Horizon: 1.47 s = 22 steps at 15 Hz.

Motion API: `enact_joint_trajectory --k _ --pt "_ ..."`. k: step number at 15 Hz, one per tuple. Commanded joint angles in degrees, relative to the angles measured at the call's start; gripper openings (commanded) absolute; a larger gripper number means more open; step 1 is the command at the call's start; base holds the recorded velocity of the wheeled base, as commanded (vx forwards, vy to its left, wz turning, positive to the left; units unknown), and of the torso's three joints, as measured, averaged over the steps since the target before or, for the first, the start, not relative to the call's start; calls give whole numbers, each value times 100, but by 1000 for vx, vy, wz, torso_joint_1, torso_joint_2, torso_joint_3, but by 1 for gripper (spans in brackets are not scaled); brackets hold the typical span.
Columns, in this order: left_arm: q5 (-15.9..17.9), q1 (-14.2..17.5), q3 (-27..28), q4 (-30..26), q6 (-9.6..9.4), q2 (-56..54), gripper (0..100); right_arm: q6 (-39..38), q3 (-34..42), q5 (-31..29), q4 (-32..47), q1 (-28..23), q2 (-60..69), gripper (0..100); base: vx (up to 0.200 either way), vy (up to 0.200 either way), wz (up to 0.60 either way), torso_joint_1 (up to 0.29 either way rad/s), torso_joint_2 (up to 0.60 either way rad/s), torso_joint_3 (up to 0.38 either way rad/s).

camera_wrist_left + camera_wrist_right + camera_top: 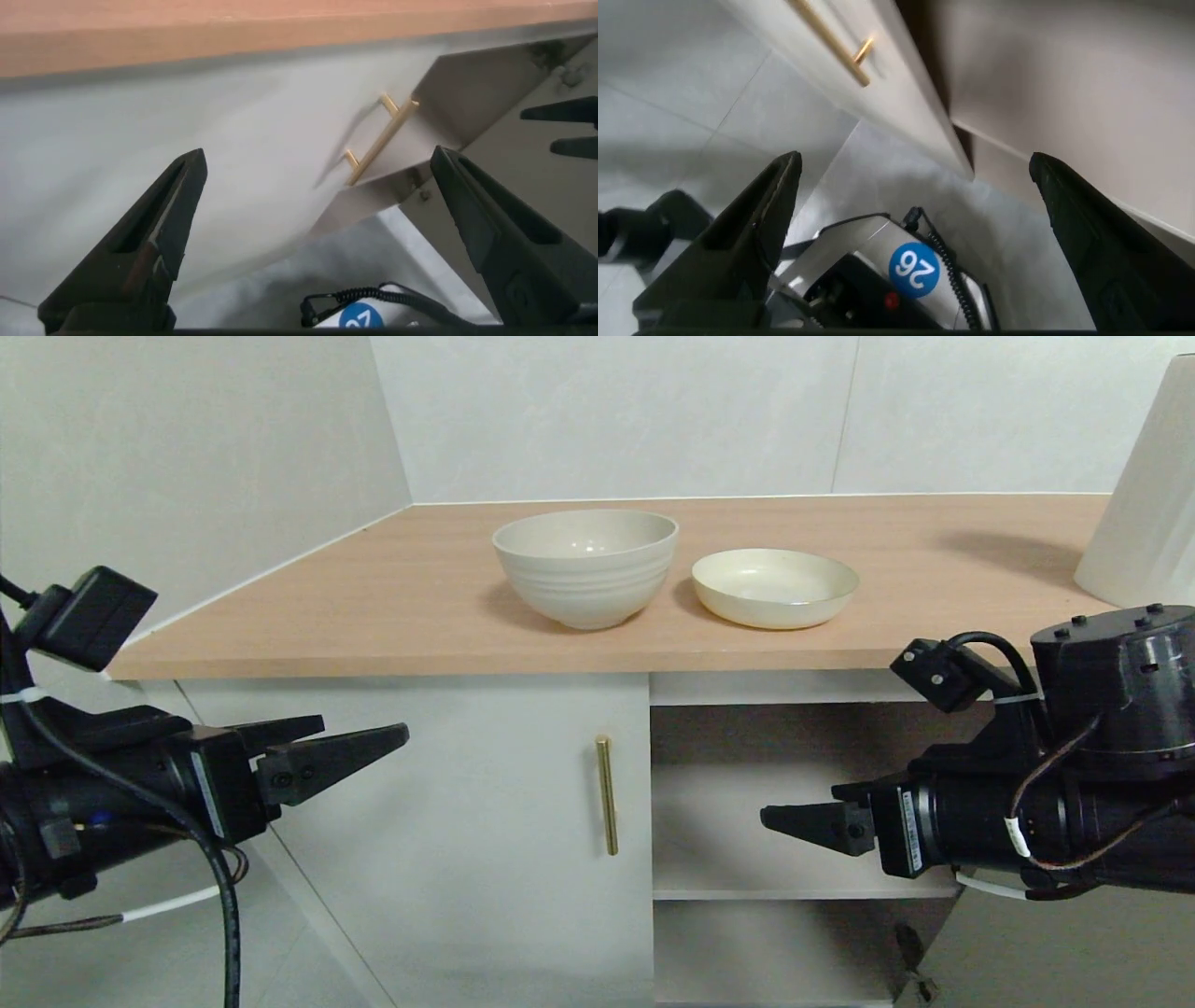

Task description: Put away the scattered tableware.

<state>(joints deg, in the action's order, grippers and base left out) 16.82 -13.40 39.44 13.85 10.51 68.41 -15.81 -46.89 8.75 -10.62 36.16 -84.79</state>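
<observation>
Two pieces of tableware on the counter, both arms held low with nothing in them.

A deep ribbed bowl (585, 565) and a shallow dish (774, 586) stand upright just beside each other, not touching, near the front edge of the wooden countertop (373, 607). Nothing shows inside either. Below them the cabinet's left door (467, 840), with its brass handle (607, 793), is closed. The compartment (747, 747) to its right stands open with a shelf (738, 873) across it, which is probably where the pieces are meant to go. The left gripper (364, 733) sits in front of the closed door and the right gripper (915, 161) in front of the open compartment. Each has its fingers spread wide and grips nothing. Both are below counter height and well apart from the bowl and dish, so no pickup has begun. A tall white object (1144, 504) stands at the counter's right end; I cannot tell what it is.
</observation>
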Motion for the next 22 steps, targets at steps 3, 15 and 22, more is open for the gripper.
enact_joint_trajectory --k 3,15,22 --pt "32 -23 231 -5 30 172 100 236 4 4 -2 5 15 100 0 0 0 0 0 0" --pt "102 -462 548 -313 1067 805 100 245 30 4 -2 -3 -3 100 0 0 0 94 -306 -215" --pt "708 -594 873 -295 2588 1306 100 236 13 -5 -10 -47 -152 100 0 0 0 189 -475 -287"
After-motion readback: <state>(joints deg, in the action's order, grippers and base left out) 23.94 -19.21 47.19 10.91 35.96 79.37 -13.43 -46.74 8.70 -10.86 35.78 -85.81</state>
